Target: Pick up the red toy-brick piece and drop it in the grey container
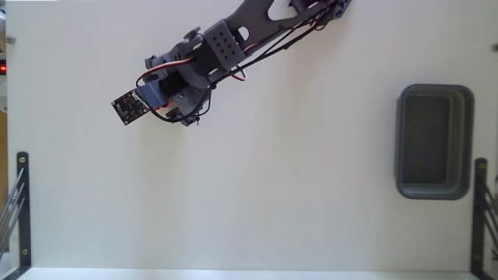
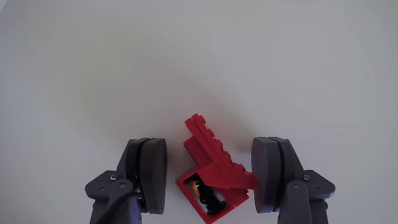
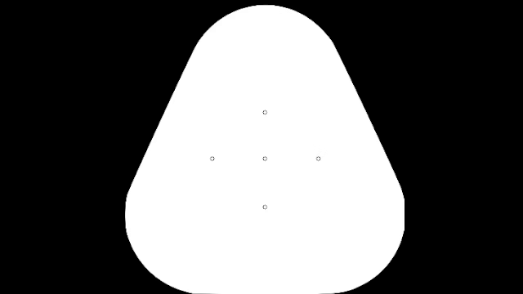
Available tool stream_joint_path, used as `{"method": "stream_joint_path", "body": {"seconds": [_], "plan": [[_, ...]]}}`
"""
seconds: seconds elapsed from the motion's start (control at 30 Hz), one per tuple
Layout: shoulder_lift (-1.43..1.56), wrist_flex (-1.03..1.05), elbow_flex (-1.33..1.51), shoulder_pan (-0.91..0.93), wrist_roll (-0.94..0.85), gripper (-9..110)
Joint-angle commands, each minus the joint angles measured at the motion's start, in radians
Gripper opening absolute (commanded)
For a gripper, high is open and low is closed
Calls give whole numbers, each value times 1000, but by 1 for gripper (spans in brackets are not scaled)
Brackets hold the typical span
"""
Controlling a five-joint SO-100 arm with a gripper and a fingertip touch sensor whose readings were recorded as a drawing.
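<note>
I find the gripper (image 2: 211,177) spread wide around the red toy-brick piece (image 2: 214,171), which lies skewed on the table far from the grey container (image 1: 434,141), so closing could pivot it and squeeze it out.

The table (image 1: 257,194) was viewed from straight above and from far off in the fixed view, with the arm (image 1: 233,43) and the grey container (image 1: 434,141) both taken in. In the wrist view, the tabletop was seen from close range, looking down past the gripper (image 2: 211,177); only that small patch under the arm was shared.
</note>
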Motion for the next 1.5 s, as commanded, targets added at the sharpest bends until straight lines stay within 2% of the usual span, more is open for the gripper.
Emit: {"method": "stream_joint_path", "body": {"seconds": [0.0, 1.47], "plan": [[26, -11, -1, 13, 2, 81], [26, -11, -1, 13, 2, 69]]}}
